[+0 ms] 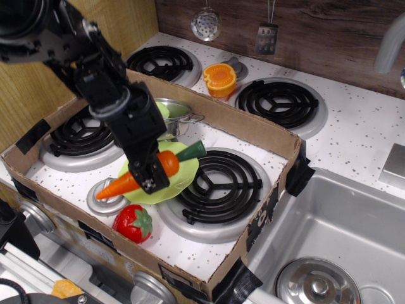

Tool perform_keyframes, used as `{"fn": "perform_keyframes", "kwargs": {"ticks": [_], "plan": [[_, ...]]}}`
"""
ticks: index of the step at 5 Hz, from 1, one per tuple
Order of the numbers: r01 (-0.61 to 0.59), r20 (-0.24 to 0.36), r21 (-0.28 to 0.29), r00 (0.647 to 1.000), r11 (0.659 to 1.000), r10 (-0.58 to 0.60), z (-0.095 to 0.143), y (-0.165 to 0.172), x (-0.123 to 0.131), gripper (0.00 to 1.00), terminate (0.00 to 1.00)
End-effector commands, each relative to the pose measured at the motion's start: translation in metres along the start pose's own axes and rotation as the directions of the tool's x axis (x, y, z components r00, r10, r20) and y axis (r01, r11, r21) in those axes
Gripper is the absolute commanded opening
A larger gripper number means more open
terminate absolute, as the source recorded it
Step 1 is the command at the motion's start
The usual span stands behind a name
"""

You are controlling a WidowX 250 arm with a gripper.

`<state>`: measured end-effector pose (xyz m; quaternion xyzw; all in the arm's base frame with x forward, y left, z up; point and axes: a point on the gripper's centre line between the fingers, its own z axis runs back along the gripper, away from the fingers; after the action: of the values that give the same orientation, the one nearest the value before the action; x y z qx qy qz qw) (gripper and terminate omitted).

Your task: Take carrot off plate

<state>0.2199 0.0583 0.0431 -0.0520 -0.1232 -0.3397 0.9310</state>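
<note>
The orange carrot (166,164) with its dark green stem end (190,151) is held at its middle by my gripper (150,175), a little above the light-green scalloped plate (179,182). Its tip (106,190) points left over the grey knob disc. The black arm comes down from the upper left and hides part of the plate. The plate lies at the left edge of the front right coil burner (218,185).
A red strawberry (133,223) lies in front of the plate. A steel pot (176,115) with green contents stands behind the arm. A cardboard wall (253,130) boxes in the work area. A halved orange (219,79) sits at the back. A sink (329,240) is on the right.
</note>
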Motion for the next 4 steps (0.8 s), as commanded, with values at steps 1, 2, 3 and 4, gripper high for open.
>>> {"fn": "perform_keyframes", "kwargs": {"ticks": [1,2,3,4], "plan": [[-0.187,-0.041,0.086,0.981,0.979,0.191,0.027,0.045,-0.001,0.0,0.0],[-0.223,-0.042,0.08,0.973,0.972,0.226,0.033,0.038,0.011,0.0,0.0],[-0.244,-0.081,0.076,0.965,0.967,0.25,0.036,0.022,0.042,0.0,0.0],[-0.334,-0.097,0.069,0.936,0.94,0.339,0.034,0.007,0.07,0.0,0.0]]}}
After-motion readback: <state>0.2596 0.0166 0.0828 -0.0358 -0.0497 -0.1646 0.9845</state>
